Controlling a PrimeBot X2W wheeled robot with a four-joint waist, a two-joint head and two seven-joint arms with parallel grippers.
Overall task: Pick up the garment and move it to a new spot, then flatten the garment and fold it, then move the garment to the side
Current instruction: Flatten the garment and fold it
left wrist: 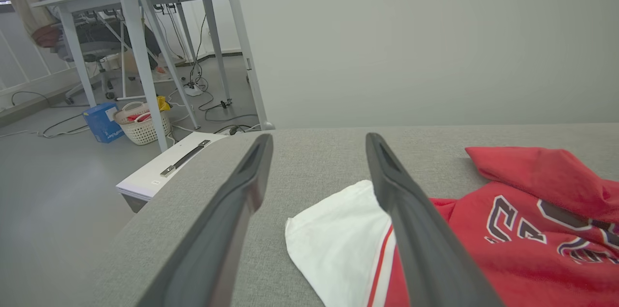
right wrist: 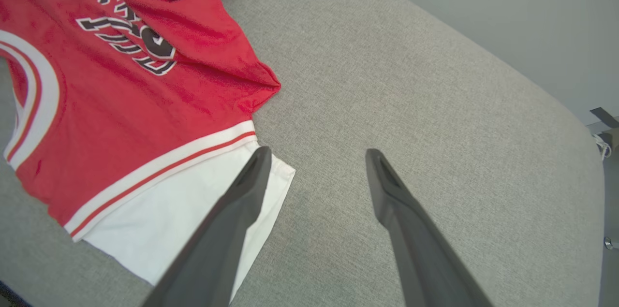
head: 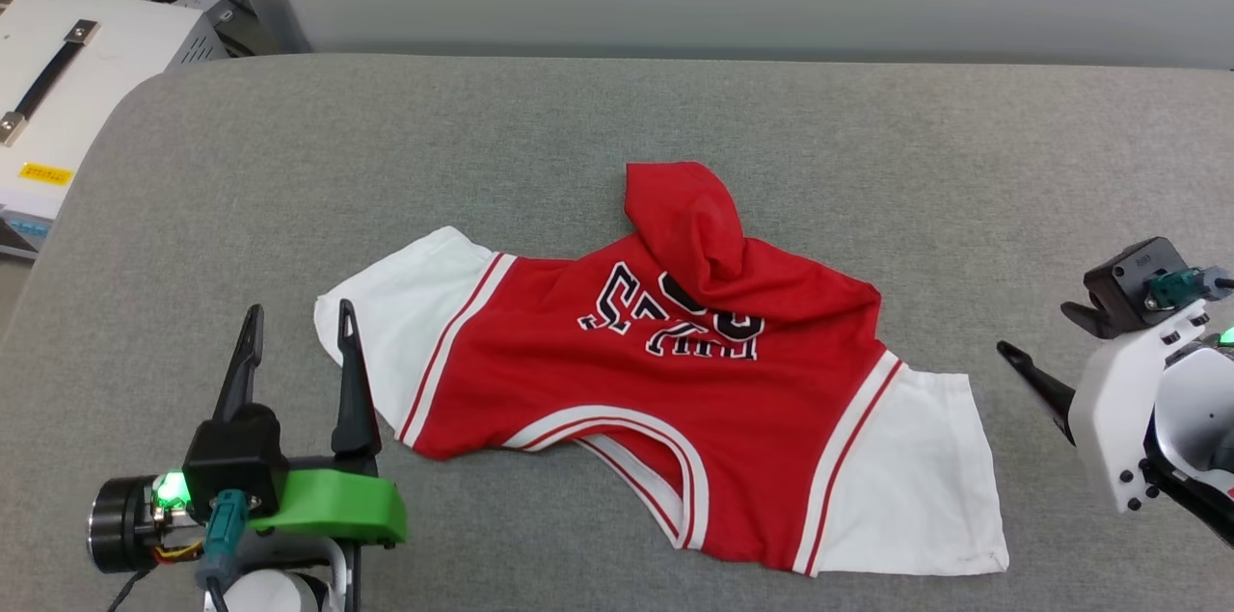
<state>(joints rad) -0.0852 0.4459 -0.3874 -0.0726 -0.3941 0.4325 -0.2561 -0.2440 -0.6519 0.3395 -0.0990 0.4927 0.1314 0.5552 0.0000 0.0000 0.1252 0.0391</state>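
Red jersey T-shirt (head: 675, 400) spread flat-ish near centre of the head view on grey upholstered surface (head: 578, 111), neckline toward bottom edge, white sleeves at left and lower right. Red flap bunched at top centre, folded over part of the black white-outlined numerals. Left gripper (head: 299, 311) at lower left, jaws apart, empty, one fingertip just beside the left sleeve's edge; contact unclear. Right gripper (right wrist: 317, 152) at right edge of head view, jaws apart, empty, one finger crossing the other sleeve's corner in the right wrist view. White case (head: 58, 63) with black handle at upper left.
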